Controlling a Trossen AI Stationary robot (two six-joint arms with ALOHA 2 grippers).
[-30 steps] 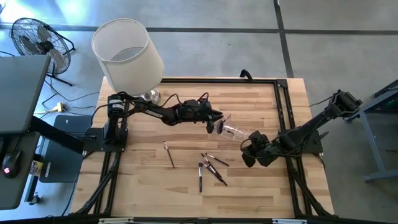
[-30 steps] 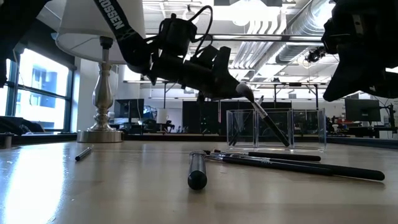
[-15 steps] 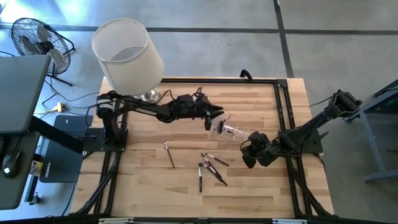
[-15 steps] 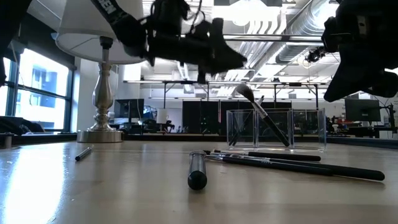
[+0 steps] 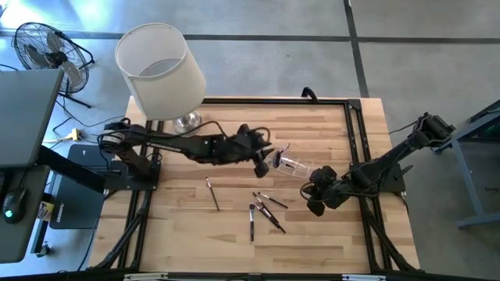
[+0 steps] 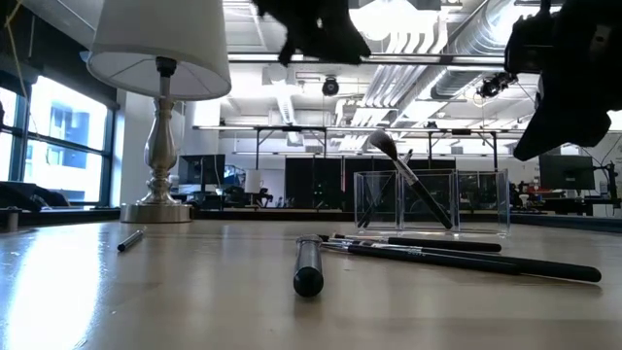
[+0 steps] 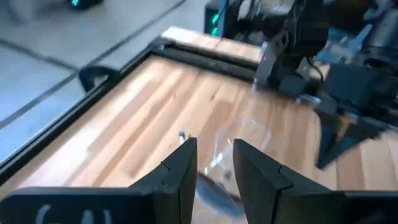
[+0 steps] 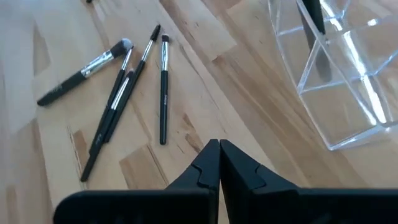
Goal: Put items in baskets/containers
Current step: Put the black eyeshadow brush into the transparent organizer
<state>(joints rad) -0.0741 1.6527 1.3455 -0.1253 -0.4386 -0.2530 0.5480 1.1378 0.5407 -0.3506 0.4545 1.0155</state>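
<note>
Wood table; low view shows brushes leaning in clear box.

The wooden bench carries a clear plastic box just ahead of the left jaws, two brushes leaning inside. A cluster of brushes lies ahead of the right jaws, a lone brush farther off. The lamp base stands at the bench's far edge.

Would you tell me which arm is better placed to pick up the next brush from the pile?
Probably the right. Its claw hangs shut just beside the loose brushes, which fill its wrist view. The left claw sits open up by the box, farther from the pile.
</note>
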